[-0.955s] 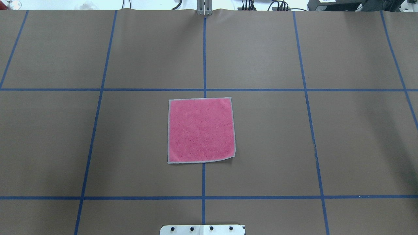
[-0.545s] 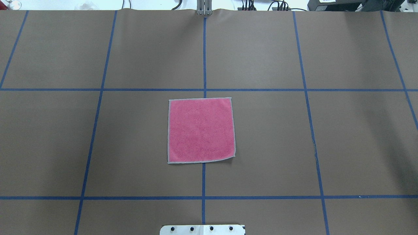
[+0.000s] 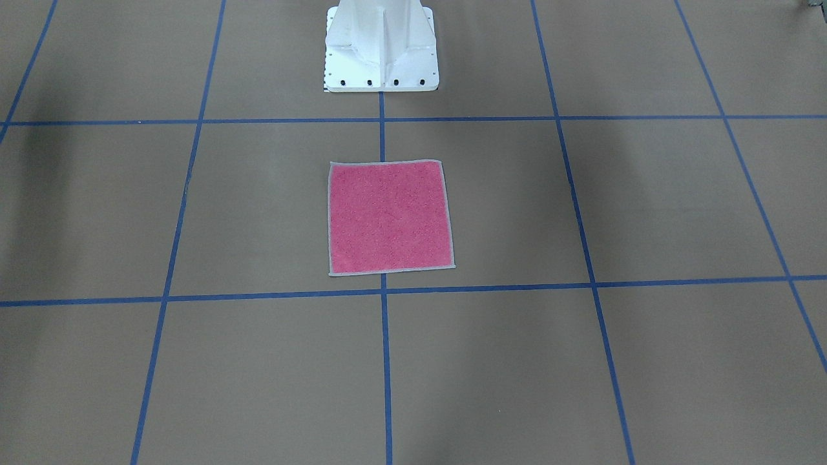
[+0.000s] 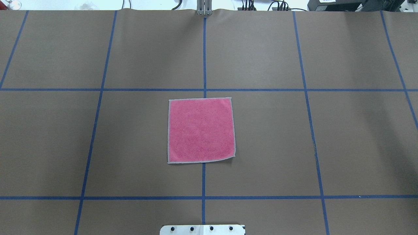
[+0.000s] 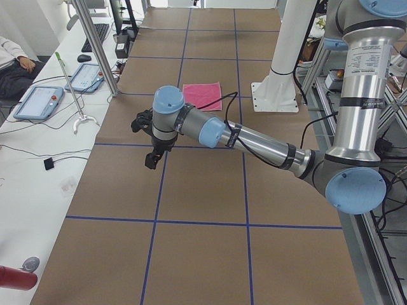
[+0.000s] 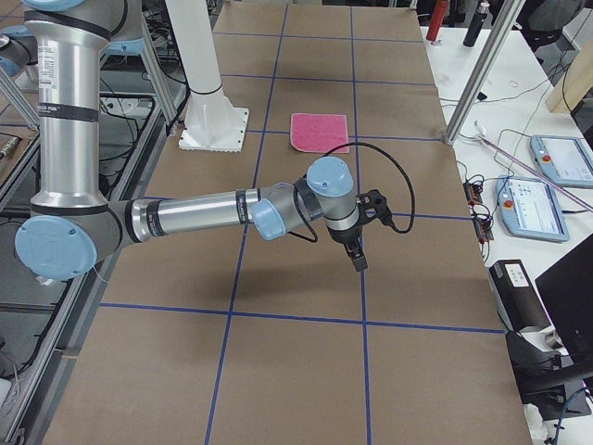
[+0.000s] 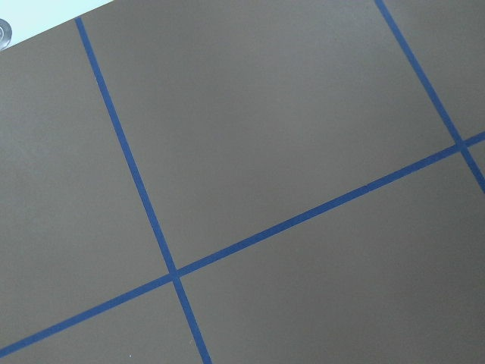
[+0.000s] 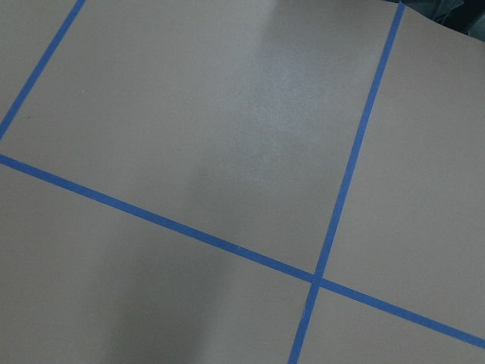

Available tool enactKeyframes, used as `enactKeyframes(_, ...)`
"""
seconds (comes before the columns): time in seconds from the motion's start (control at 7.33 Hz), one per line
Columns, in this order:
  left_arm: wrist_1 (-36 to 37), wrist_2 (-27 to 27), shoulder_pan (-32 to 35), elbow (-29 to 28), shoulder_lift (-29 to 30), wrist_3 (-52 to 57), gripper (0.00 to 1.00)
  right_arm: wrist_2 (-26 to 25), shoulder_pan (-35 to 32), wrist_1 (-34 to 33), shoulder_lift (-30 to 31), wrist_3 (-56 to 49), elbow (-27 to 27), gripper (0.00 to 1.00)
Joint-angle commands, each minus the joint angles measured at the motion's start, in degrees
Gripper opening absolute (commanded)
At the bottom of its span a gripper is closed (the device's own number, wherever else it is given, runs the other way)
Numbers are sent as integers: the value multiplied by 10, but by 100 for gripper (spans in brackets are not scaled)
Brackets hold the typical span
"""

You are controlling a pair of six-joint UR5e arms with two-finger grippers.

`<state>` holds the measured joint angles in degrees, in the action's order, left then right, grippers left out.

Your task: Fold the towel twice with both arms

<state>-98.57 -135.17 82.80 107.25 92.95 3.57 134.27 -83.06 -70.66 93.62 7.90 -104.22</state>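
The towel (image 4: pixel 200 130) lies flat and unfolded, pink face up with a light grey border, at the middle of the brown table over the centre blue line; I see the towel (image 3: pixel 389 217) in front of the base too. No arm shows in the overhead or front views. In the left side view my left arm (image 5: pixel 254 140) reaches out over the table, its gripper (image 5: pixel 152 159) hanging well short of the towel (image 5: pixel 202 95); I cannot tell whether it is open or shut. In the right side view my right gripper (image 6: pixel 357 255) likewise hangs away from the towel (image 6: pixel 320 132), state unclear. Both wrist views show mostly table.
The white pedestal base (image 3: pixel 381 51) stands behind the towel. Blue tape lines grid the brown table. A side bench (image 5: pixel 38 127) holds tablets, cables and a metal post (image 5: pixel 95 47); a person's sleeve (image 5: pixel 13 54) shows there. Another bench (image 6: pixel 547 185) holds a tablet.
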Motion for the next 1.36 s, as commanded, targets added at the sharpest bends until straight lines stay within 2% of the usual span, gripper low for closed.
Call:
enactKeyframes(0.0, -85, -2, -94, 6, 2, -161, 100, -6, 72, 17, -5, 154, -39, 100)
enactKeyframes(0.27, -182, 2, -167, 6, 21, -398, 100, -56, 160, 20, -23, 354, -85, 98)
enactKeyframes(0.41, -208, 3, -202, 6, 45, -486, 100, -93, 213, 21, -26, 462, -117, 97)
enactKeyframes(0.55, -212, 12, -233, 7, 76, -562, 100, -159, 281, 20, -38, 561, -147, 97)
enactKeyframes(0.68, -217, 60, -276, 8, 93, -626, 100, -222, 341, 20, -58, 662, -161, 96)
enactKeyframes(0.82, -217, 120, -327, 8, 108, -691, 100, -267, 388, 20, -72, 745, -162, 96)
enactKeyframes(1.09, -217, 199, -397, 8, 132, -817, 100, -358, 469, 20, -99, 898, -166, 96)
enactKeyframes(1.23, -217, 252, -441, 8, 144, -869, 100, -371, 497, 19, -106, 959, -165, 95)
